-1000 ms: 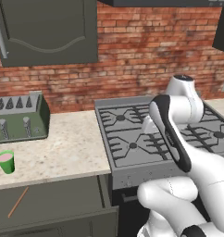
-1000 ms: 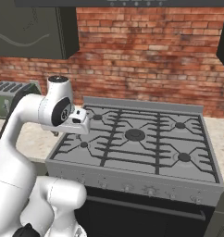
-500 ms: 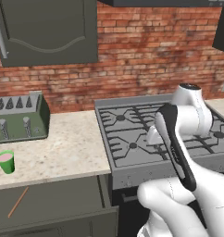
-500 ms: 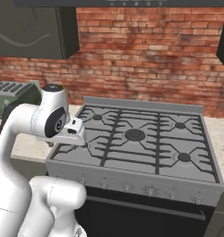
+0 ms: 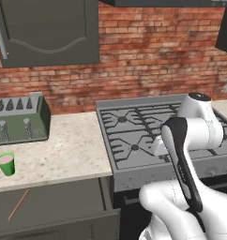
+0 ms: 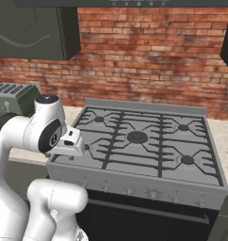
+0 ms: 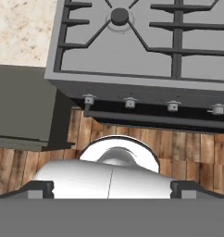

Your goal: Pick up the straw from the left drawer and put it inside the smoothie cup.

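straw in left drawer, well apart from open hand

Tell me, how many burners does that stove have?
5 on the stove: far left, far right, centre, near right, and near left, which the arm hides from the right.

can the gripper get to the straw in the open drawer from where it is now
Probably yes, after a wide swing. The straw lies uncovered in the open left drawer, nothing on top. The gripper, open, hangs by the stove front, well to the straw's right.
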